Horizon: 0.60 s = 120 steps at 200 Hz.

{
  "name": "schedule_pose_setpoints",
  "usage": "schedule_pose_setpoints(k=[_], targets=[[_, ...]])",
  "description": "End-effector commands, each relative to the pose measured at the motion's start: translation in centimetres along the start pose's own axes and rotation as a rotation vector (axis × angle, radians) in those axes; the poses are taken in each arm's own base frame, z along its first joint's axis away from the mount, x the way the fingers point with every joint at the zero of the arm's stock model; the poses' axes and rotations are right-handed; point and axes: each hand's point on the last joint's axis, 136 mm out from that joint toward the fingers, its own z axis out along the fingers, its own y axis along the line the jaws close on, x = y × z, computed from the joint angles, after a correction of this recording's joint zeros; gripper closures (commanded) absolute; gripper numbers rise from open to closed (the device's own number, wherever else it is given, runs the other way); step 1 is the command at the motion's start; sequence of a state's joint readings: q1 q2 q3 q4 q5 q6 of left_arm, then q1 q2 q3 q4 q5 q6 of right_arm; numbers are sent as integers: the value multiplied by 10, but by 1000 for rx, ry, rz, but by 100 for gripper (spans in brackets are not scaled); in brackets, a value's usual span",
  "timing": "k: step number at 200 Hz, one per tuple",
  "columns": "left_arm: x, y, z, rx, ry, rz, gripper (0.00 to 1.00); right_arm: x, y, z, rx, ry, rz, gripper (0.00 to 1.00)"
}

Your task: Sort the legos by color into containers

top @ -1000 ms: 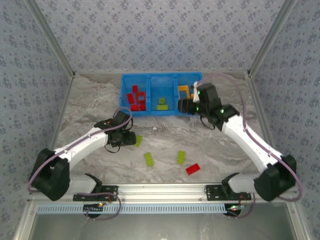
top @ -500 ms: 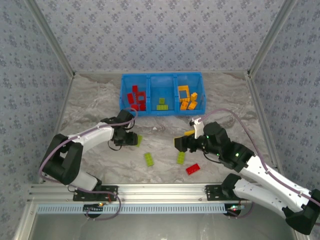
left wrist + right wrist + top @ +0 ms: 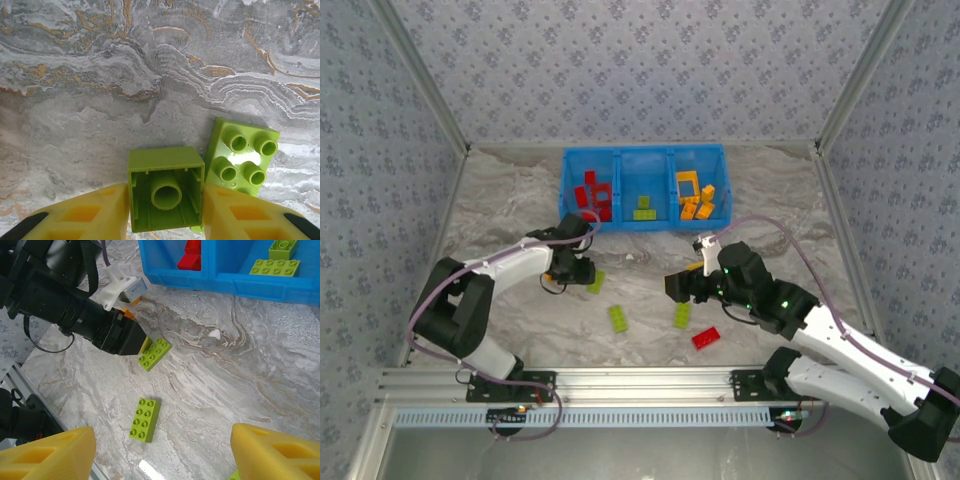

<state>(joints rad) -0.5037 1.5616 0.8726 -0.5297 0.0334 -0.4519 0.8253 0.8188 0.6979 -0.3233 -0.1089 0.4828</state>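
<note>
- Grip, left side: the left gripper (image 3: 166, 200) has its yellow fingers (image 3: 85, 215) pressed flat against two opposite walls of a lime green square plastic brick (image 3: 165, 170). It is clamped on that brick, whose hollow underside faces the wrist camera.
- Location: the brick is at the grey marbled tabletop (image 3: 100, 75), just beside a lime green studded brick (image 3: 245, 155) and well short of the bright blue divided plastic tray (image 3: 650, 226).
- Grip, right side: the right gripper (image 3: 160, 440) stands spread wide with nothing between its fingers.
- Handling, assessed: the brick is probably light, rigid and hollow. Its smooth walls may slip, so the flat side walls are the proper hold.
- Destination, assessed: the middle compartment, which holds lime pieces.
- Not determinable: whether the brick is off the surface. Its studded face is turned away, and a finger hides the neighbour's lower corner.
</note>
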Motion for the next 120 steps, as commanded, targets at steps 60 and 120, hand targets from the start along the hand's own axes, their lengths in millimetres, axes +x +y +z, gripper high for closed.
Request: schedule_pose_setpoints(k=[60, 120], targets=[[-14, 4, -1, -37, -26, 24, 65, -9, 5, -2, -9, -27, 12, 29], [-52, -43, -93, 15, -225, 93, 71, -15, -8, -20, 101, -33, 31, 31]])
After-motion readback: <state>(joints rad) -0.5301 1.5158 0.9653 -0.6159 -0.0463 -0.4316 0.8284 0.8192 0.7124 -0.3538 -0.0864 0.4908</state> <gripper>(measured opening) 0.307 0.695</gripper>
